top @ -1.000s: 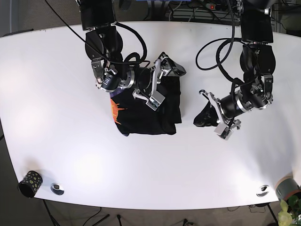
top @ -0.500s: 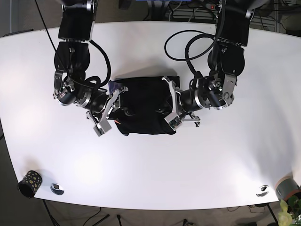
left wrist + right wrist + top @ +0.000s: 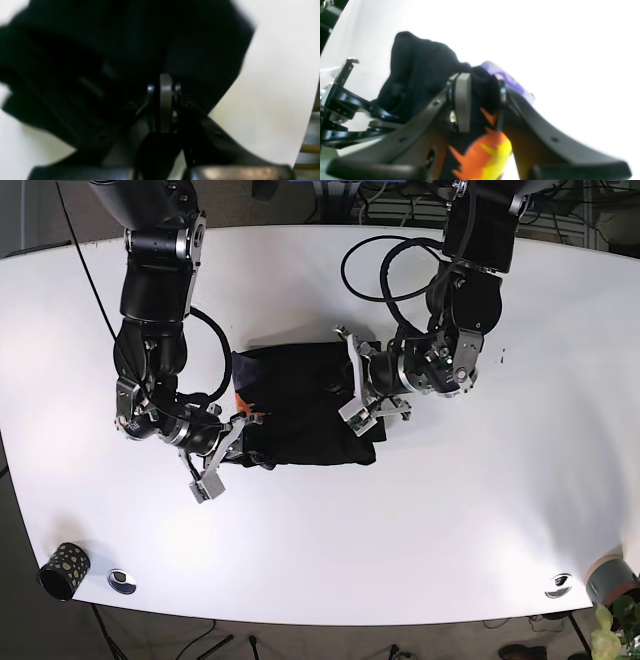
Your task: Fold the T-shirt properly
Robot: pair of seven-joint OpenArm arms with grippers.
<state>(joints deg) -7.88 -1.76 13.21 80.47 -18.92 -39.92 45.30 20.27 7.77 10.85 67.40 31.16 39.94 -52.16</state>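
White table (image 3: 420, 510): right wrist and base views show T-shirt (image 3: 480, 150) print.

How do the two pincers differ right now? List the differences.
The right pincer pinches the T-shirt where the orange and yellow print shows; the left pincer grips plain black cloth. In the base view, the right pincer works the shirt's left edge and the left its right edge. Both are shut on fabric.

Both wrist views blurred and soft, tabletop (image 3: 570, 50) blown out to white glare beyond the right pincer (image 3: 477, 100), base view sharp, evenly lit, faint shadows
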